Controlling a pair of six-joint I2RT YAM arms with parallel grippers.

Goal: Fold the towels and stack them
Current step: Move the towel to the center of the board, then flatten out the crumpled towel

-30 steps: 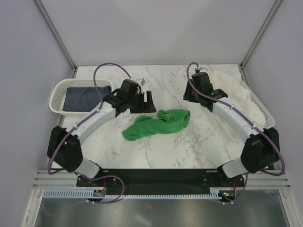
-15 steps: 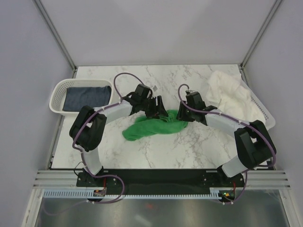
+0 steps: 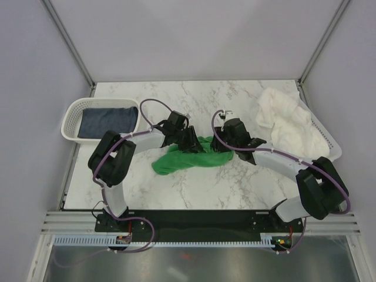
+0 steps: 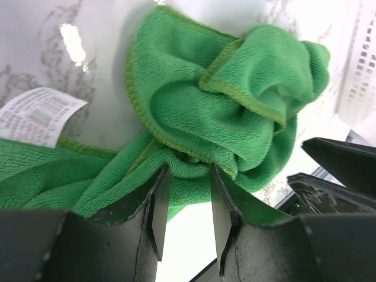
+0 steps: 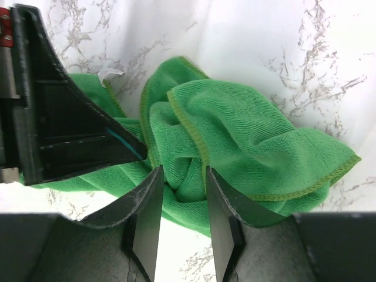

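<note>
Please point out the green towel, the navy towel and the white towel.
green towel (image 3: 188, 157), top view, middle of the bunch.
navy towel (image 3: 107, 121), top view, centre.
white towel (image 3: 288, 122), top view, centre.

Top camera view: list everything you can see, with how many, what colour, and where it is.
green towel: 1, bright green, crumpled at the middle of the table
care label: 1, white, on the green towel
navy towel: 1, dark navy, lying in the left basket
white towel: 1, white, heaped over the right basket
left basket: 1, white perforated, at the table's left edge
right basket: 1, white perforated, at the table's right edge
table: 1, white marble pattern
left gripper: 1, black, jaws either side of a green towel fold
right gripper: 1, black, jaws either side of another fold
</note>
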